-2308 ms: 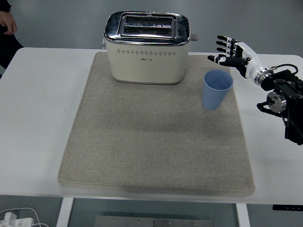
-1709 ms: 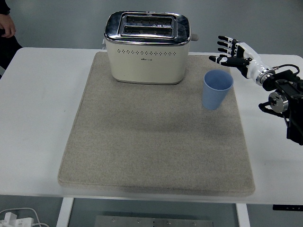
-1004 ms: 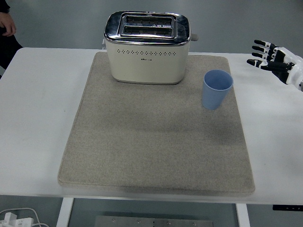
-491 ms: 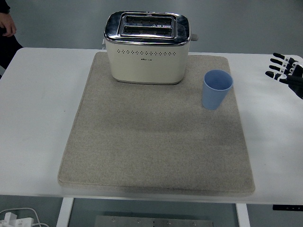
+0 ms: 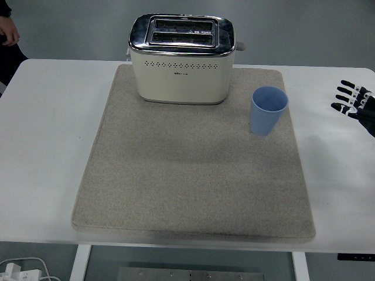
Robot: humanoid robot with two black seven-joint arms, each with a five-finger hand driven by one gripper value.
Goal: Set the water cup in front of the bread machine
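A light blue water cup [image 5: 269, 110] stands upright on the right part of the beige mat [image 5: 187, 175], to the right of and slightly nearer than the cream toaster [image 5: 183, 58] at the mat's far edge. My right hand [image 5: 353, 100] shows only at the picture's right edge, fingers spread and holding nothing, well to the right of the cup over bare table. The left arm is out of view.
The white table [image 5: 47, 134] extends around the mat on both sides. A person's sleeve and hand [image 5: 7, 32] show at the top left corner. Cables and a plug lie on the floor at bottom left [image 5: 17, 270].
My right hand has drawn back to the right and slightly down, from beside the cup to the picture's right edge. The cup and toaster have not moved.
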